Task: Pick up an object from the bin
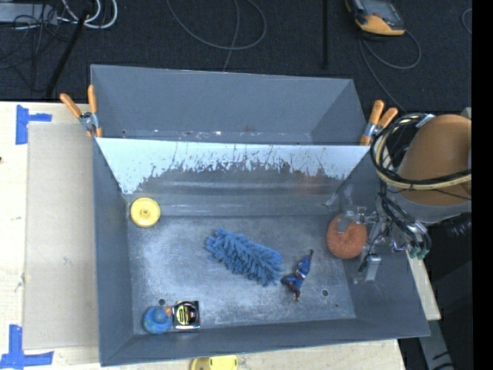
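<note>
Just left of the gripper [368,247] — close, perhaps touching — sits a round orange ball [345,238]; whether the gripper is spread or closed is unclear.

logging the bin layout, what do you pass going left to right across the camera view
yellow disc → tape measure → blue fuzzy brush → small blue toy → orange ball

At the right of the frame the gripper [368,264] is covering the right side of the orange ball [343,239]; the small blue thing [297,273], lower centre, is looking too tiny to name.
</note>
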Tool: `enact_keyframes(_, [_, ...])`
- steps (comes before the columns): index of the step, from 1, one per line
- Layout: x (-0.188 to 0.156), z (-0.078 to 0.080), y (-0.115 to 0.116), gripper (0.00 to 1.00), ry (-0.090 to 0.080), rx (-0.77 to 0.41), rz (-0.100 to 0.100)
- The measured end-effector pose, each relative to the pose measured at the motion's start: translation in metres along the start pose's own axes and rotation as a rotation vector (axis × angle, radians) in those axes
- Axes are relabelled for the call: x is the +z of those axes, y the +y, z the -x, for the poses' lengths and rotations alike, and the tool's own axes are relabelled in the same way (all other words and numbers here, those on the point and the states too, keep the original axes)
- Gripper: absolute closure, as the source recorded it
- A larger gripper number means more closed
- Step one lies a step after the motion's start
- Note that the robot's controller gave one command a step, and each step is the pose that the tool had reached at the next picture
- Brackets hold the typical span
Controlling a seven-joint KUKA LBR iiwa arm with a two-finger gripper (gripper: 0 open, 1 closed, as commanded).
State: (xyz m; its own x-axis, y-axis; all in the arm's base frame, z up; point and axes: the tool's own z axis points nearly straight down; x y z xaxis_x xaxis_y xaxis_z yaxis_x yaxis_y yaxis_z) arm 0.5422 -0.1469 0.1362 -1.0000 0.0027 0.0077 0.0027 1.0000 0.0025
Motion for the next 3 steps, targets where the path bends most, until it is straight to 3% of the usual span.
enact_keyframes(1, [-0.0046,0.0020,0.0010,1.00,-0.007,-0.006,-0.002])
enact_keyframes(2, [-0.0046,0.0020,0.0011,0.00,-0.007,-0.007,-0.002])
enact_keyframes(3, [-0.0046,0.0021,0.0013,0.00,-0.007,-0.008,-0.002])
